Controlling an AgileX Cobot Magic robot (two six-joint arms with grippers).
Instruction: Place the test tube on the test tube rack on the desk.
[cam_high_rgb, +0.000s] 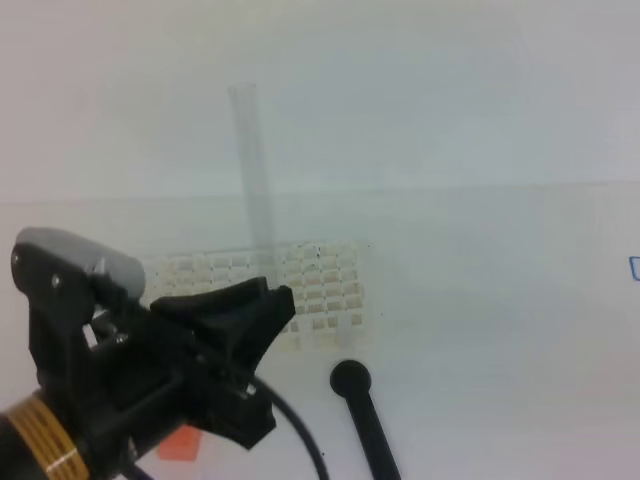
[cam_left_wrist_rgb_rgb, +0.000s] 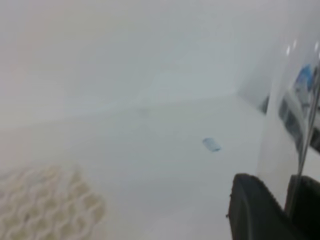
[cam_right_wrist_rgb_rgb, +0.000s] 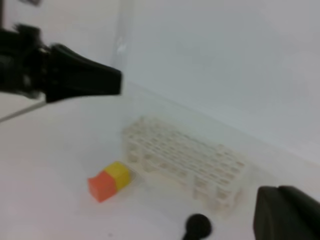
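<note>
Clear test tube upright, clamped in left gripper over rack | probably light, slick, breakable; hold mid-shaft | right gripper clenched, empty.

clear glossy test tube, matt desk
</note>
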